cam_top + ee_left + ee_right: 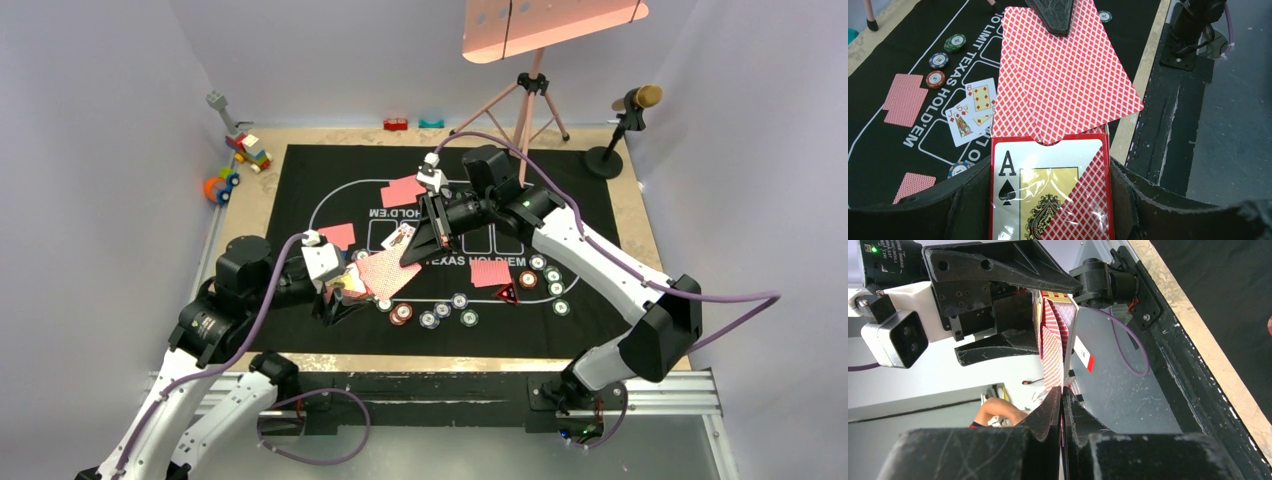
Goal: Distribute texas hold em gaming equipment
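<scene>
Pink face-down cards [403, 190], three on mat [590, 325]

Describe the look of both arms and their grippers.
The left arm and right arm have white shells and black joints, with a purple cable along each. The left gripper and right gripper have black, tapered, scuffed fingers and a white camera block at the wrist.

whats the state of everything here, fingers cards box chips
left fingers, shut on the card box
right fingers, shut on the fanned cards
card box, open at the top
fanned cards, partly out of the box
face-up cards, overlapping on the mat
face-down cards, flat on the mat
chips, flat on the mat
</scene>
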Available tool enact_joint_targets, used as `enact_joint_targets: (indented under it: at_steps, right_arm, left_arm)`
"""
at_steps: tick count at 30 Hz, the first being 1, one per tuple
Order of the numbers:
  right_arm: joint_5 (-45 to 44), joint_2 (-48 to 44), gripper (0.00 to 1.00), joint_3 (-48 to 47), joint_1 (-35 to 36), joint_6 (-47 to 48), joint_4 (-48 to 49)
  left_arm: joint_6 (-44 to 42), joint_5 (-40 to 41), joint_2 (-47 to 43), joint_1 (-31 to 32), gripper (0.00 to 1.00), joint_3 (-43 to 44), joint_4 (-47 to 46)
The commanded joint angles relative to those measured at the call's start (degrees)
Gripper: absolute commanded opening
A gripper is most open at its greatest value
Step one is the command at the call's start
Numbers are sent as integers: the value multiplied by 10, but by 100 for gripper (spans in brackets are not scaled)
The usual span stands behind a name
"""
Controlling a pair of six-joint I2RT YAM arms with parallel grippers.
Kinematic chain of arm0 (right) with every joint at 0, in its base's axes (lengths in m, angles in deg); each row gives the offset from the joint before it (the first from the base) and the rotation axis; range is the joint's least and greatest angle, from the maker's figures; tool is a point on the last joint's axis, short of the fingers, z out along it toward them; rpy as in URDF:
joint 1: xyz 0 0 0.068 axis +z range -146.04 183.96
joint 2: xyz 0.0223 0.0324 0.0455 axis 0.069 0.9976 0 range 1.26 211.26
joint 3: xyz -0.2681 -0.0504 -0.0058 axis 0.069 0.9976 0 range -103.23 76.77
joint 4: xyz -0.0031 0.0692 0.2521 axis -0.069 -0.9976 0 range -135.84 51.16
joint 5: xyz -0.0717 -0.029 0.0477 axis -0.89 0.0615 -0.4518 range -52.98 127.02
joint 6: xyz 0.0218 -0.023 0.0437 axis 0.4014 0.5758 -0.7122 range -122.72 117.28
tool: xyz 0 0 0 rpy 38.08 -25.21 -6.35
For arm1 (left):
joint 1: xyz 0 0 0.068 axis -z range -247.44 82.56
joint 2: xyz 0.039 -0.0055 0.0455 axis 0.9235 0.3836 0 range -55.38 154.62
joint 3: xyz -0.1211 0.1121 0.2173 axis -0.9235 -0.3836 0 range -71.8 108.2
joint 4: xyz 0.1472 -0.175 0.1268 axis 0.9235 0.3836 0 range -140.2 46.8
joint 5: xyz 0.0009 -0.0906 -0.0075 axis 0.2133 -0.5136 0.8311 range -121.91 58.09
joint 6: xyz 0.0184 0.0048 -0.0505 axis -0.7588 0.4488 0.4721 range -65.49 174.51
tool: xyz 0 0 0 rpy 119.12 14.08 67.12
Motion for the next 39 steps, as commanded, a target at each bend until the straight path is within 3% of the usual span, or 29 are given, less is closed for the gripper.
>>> enact_joint_targets:
  at_steps: [1, 9, 17, 29, 34, 39]
  right_arm:
    - [12, 3, 7, -23, 3, -3, 11]
    - [13, 0, 34, -9, 7, -36, 57]
    - [13, -6, 43, -8, 12, -30, 53]
    - [4, -49, 69, 37, 12, -5, 28]
    - [-25, -59, 83, 54, 22, -24, 63]
    - [-60, -44, 88, 43, 50, -17, 57]
  left_arm:
    - [-1, -21, -4, -3, 4, 19, -28]
    - [1, -21, -5, -3, 4, 16, -31]
    - [0, -15, -6, -3, 4, 15, -26]
    - [9, -10, -5, -4, 3, 13, -35]
    - [13, -11, -5, -5, 3, 11, -40]
    - [13, -11, -5, -6, 3, 13, -39]
